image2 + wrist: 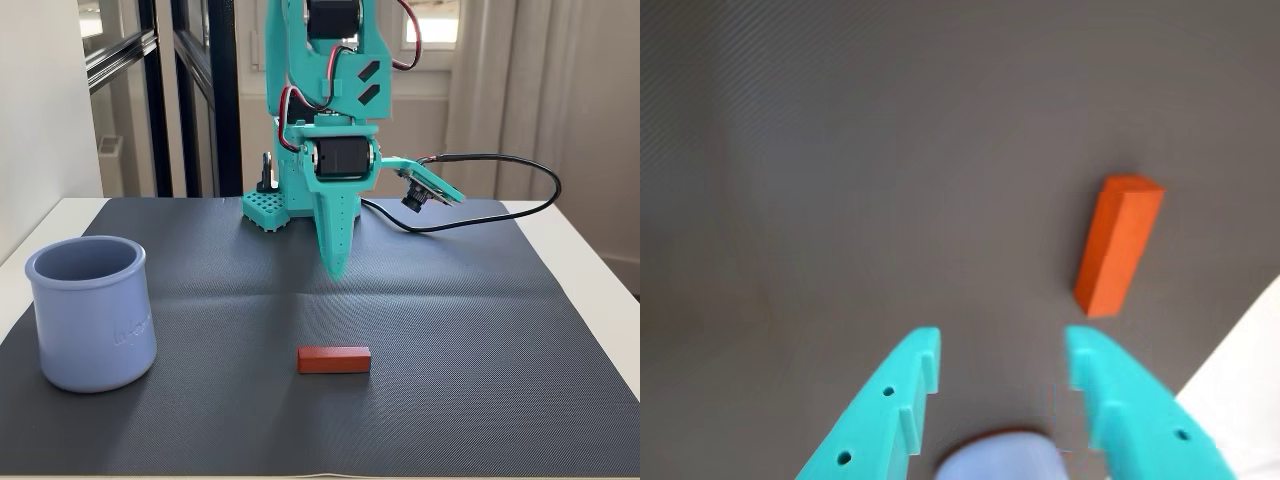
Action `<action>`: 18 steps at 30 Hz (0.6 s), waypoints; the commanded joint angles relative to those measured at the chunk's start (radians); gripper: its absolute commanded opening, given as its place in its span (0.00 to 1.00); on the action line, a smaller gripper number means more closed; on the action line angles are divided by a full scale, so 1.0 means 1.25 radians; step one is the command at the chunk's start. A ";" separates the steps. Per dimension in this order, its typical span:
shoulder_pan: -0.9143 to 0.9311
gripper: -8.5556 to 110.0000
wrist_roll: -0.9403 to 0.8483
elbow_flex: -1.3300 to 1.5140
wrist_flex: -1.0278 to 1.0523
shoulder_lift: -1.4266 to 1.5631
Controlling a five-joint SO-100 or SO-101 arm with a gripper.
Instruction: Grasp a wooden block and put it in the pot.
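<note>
On your bench (600,270) lies a dark grey mat (450,330), and everything stands on it. The arm (325,90) is upright at the far edge of the mat, with its turquoise claw (337,272) pointing straight down above the mat, not touching anything. In the wrist view you see the two claw fingers (890,400) spread apart, with nothing between them.

The pot (90,315) is the biggest loose thing. In the fixed view it stands upright to the left of the claw and nearer to the camera, well apart from it. You can see only part of its inside, and no object shows there. In the wrist view a pale blue rounded shape is cut off at the bottom edge between the fingers; I cannot tell what it is.

The wooden block (334,359) lies flat on the mat, almost directly in front of the claw tip and near it. In the wrist view the block (1118,244) is ahead of the right finger, slightly blurred.
</note>
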 commanded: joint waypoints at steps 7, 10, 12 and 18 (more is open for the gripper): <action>-0.004 0.31 0.061 -0.134 0.000 -0.110; -0.004 0.31 0.065 -0.177 0.000 -0.169; -0.004 0.31 0.065 -0.210 0.000 -0.206; 0.006 0.31 0.066 -0.320 0.052 -0.296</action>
